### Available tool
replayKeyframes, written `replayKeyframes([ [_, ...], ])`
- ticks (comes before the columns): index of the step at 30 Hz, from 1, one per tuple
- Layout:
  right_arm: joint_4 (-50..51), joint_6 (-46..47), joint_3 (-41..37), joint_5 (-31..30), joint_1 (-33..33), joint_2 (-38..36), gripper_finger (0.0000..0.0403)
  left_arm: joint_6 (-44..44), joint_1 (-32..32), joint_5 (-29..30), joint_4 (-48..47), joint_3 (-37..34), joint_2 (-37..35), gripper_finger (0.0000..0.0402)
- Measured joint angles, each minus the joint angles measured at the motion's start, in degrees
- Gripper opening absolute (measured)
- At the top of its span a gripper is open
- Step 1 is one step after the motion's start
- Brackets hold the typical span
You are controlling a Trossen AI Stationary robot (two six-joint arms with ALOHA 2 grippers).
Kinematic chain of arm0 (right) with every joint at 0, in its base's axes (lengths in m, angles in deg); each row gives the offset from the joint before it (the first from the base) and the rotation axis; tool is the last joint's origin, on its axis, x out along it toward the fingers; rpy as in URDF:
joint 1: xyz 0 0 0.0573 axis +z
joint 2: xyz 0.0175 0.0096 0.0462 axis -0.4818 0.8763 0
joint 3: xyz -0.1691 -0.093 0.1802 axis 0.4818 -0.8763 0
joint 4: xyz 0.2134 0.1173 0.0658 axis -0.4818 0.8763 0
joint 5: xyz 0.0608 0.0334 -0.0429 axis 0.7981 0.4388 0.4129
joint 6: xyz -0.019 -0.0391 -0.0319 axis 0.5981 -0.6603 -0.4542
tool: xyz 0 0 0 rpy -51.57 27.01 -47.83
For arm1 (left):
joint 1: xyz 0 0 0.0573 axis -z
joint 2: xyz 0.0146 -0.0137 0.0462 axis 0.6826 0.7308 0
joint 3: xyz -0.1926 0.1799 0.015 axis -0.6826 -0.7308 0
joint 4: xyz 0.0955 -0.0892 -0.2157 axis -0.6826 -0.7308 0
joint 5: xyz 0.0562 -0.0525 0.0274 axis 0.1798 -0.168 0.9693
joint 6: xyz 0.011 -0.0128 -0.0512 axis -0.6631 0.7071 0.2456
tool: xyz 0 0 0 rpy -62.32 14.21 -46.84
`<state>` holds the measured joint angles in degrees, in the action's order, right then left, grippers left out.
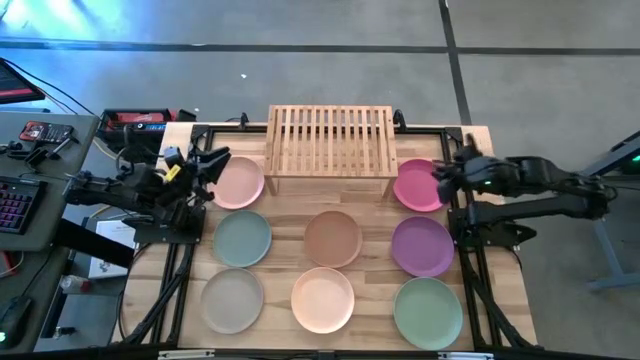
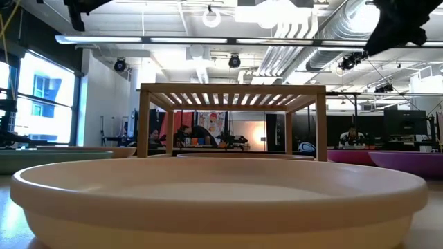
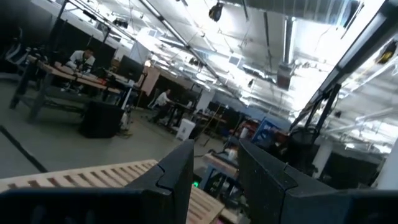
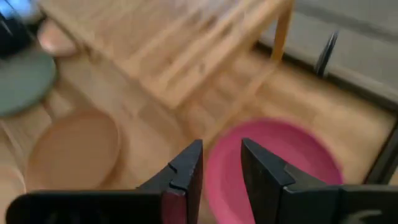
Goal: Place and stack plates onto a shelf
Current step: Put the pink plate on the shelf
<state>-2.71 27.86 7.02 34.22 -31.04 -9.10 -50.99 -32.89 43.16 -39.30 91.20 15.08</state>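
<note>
**Right claw over magenta plate, nothing on shelf yet**

Peach plate (image 2: 214,197) is nearest the low camera, filling the foreground at 6 o'clock on the tabletop (image 1: 370,255). Shelf (image 1: 330,140) stands at 12 o'clock, top bare. The other plates lie flat and apart: pink (image 1: 238,182) at 10, magenta (image 1: 418,186) at 2, sage (image 1: 242,238) at 9, brown (image 1: 333,238) centre, purple (image 1: 422,246) at 3, grey-beige (image 1: 232,300) at 7, green (image 1: 428,312) at 5.

Right claw (image 4: 221,163) hovers above the magenta plate's rim, fingers slightly apart, holding nothing. Left claw (image 3: 214,171) sits raised beside the pink plate, fingers apart, empty, facing out over the shelf.

Risks, judged:
- The plates are shallow; a narrow gap may miss the rim and push the plate along instead.
- The magenta plate lies just beside the shelf leg, so a lift could knock it.
- A one-edge grip could let the plate tilt and slip.
</note>
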Motion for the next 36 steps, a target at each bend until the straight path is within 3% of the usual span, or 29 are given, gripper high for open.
replayKeyframes([
  [7,0.92,1.94,-0.98,8.89,-0.02,9.37,0.0092,0.02,0.01,-0.17,-2.54,0.00,2.40,0.0113],
  [15,0.92,0.99,-1.00,12.51,0.00,18.55,0.0092,0.04,0.00,-0.20,-2.93,0.00,4.37,0.0113],
  [36,0.33,-1.65,-1.04,11.96,0.02,33.16,0.0158,1.49,0.02,-0.22,-2.91,0.00,4.55,0.0113],
])
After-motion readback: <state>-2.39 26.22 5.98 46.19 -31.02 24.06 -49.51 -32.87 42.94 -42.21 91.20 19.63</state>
